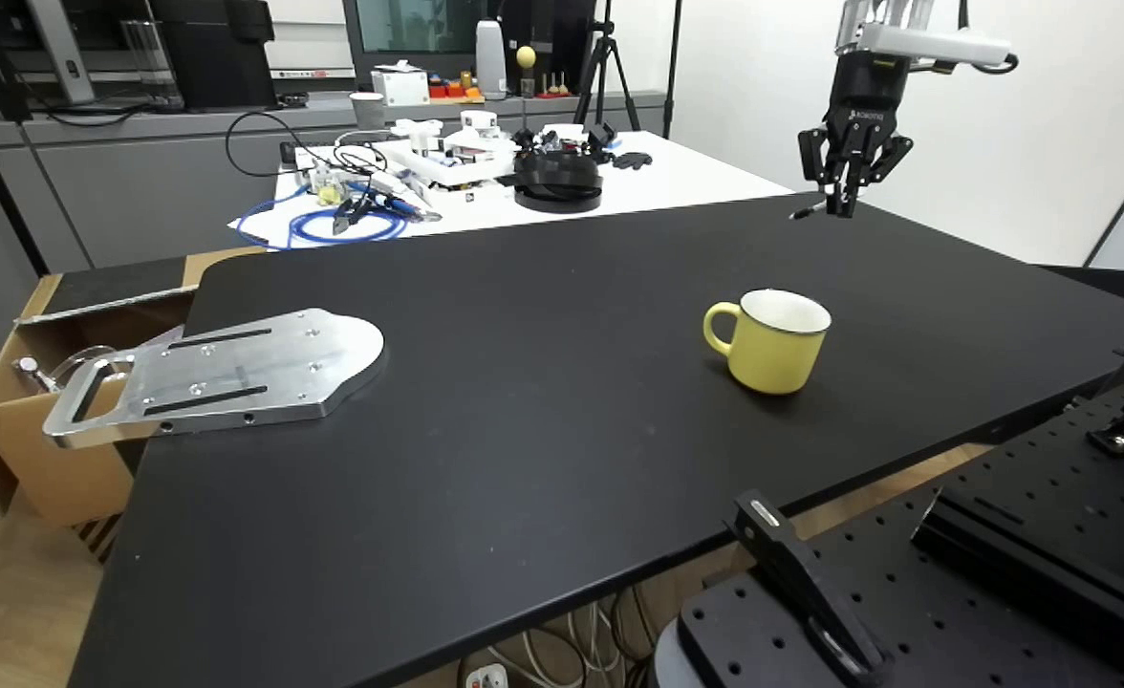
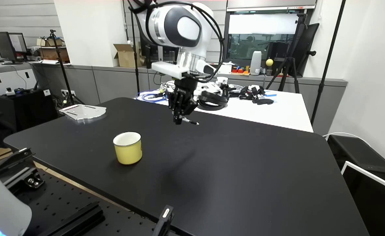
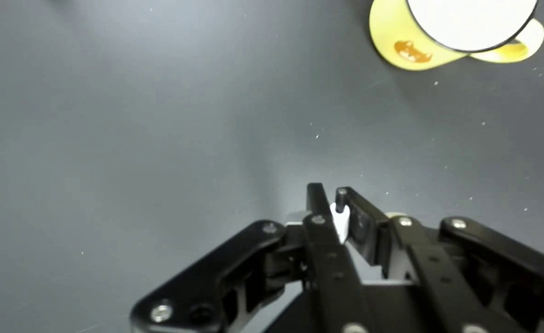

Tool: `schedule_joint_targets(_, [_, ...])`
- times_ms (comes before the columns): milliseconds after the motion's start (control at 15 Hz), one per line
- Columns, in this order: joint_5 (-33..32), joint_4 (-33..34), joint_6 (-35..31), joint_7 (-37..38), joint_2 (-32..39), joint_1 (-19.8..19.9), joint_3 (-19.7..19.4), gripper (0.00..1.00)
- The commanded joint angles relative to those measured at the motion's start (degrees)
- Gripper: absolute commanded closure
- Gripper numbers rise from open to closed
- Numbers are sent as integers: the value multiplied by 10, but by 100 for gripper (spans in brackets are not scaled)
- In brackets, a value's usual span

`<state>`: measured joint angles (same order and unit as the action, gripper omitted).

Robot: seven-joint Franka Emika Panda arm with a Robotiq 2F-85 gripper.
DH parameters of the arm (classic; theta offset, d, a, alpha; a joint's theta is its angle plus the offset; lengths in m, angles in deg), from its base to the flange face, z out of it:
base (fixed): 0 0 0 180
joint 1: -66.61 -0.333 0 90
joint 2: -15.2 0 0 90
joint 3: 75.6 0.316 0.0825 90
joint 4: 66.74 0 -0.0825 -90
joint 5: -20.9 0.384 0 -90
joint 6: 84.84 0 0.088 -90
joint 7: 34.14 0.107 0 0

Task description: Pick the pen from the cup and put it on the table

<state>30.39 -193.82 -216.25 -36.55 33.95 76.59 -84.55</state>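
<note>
My gripper (image 1: 843,199) is shut on the pen (image 1: 808,210), a slim whitish stick with a dark end. The pen sticks out sideways from the fingers in both exterior views (image 2: 190,121). The gripper (image 2: 178,118) holds it above the black table (image 2: 245,170), and a shadow lies below. In the wrist view the pen (image 3: 341,223) shows as a white piece between the fingertips (image 3: 330,196); the rest is hidden. The yellow cup (image 1: 774,355) stands upright on the table, apart from the gripper. It also shows in the wrist view (image 3: 392,34), at the upper right.
A silver metal plate (image 1: 266,368) lies at the table's left edge. A white table (image 2: 277,108) with cables and devices adjoins the black one. A black perforated base (image 1: 1030,545) runs along the near edge. An open cardboard box (image 1: 55,459) stands beside the table.
</note>
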Motion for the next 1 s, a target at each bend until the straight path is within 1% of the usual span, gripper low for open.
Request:
schedule_joint_targets(0, [-3,7,-81,17,53,5,1,97])
schedule_joint_targets(200, [-13,6,-145,29,95,2,-2,97])
schedule_joint_targets(333, [-18,4,-176,33,116,0,-5,97])
schedule_joint_targets(533, [-26,3,-204,42,141,-4,-8,97])
schedule_joint_targets(600, [-26,3,-206,45,146,-6,-9,74])
schedule_joint_targets(667, [-26,4,-207,46,149,-7,-9,60])
schedule_joint_targets(867, [-32,6,-199,54,146,-15,-15,42])
schedule_joint_targets(933, [-36,6,-201,58,142,-18,-18,34])
